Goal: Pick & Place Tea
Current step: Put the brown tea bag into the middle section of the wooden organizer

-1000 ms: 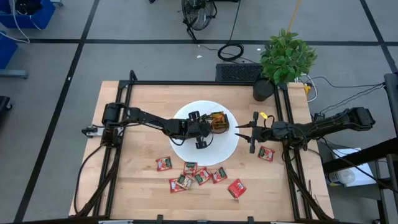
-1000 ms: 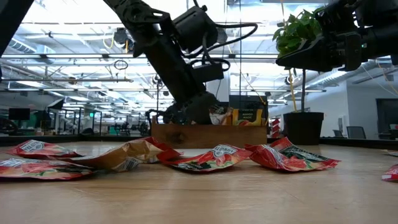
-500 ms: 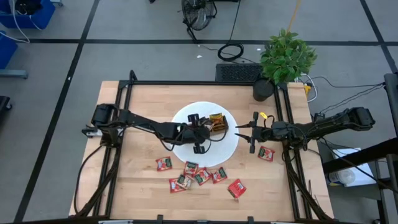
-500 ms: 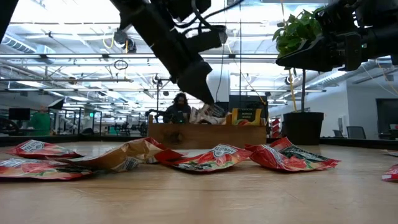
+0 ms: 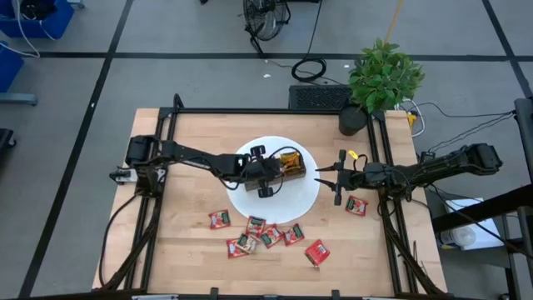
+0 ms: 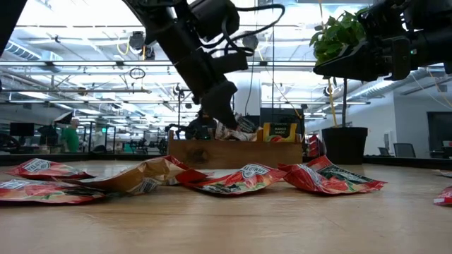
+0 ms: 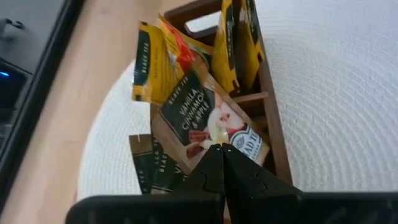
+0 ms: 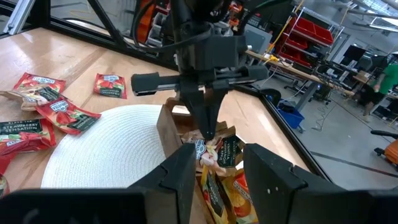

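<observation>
**Sachet seated in tray — left gripper raised a little over the wooden box**

Change over the last second: the left gripper [image 5: 268, 173] was down at the wooden tray [image 5: 293, 164], has risen a little since, and now hovers just above the tray's near end. In the left wrist view its fingers [image 7: 219, 163] are pressed together, tips meeting on the lower edge of a brown vanilla-and-apple sachet [image 7: 210, 121] that stands tilted in the tray. Whether the paper is actually pinched or merely being nudged, I cannot tell; no gap shows between the fingers.

Yellow sachets [image 7: 158, 59] lean in the neighbouring compartments. The tray rests on the white round mat [image 5: 304, 200] at mid-worktop.

Right gripper [image 5: 321, 172] hovers just beside the mat's right edge, unchanged throughout; fingers [image 8: 180, 177] parted partway, nothing between them.

Remaining tea: a cluster of red sachets [image 5: 258, 233] lies flat on the worktop [image 5: 183, 242] in front of the mat, one red sachet [image 5: 357, 205] apart under the right arm, another [image 5: 316, 252] off toward the front right edge. None of these shifted.

Reading: this looks like a tamp or re-seat of a sachet that did not settle fully. The placing step for this one is near done; most of the loose tea is still to be picked.
</observation>
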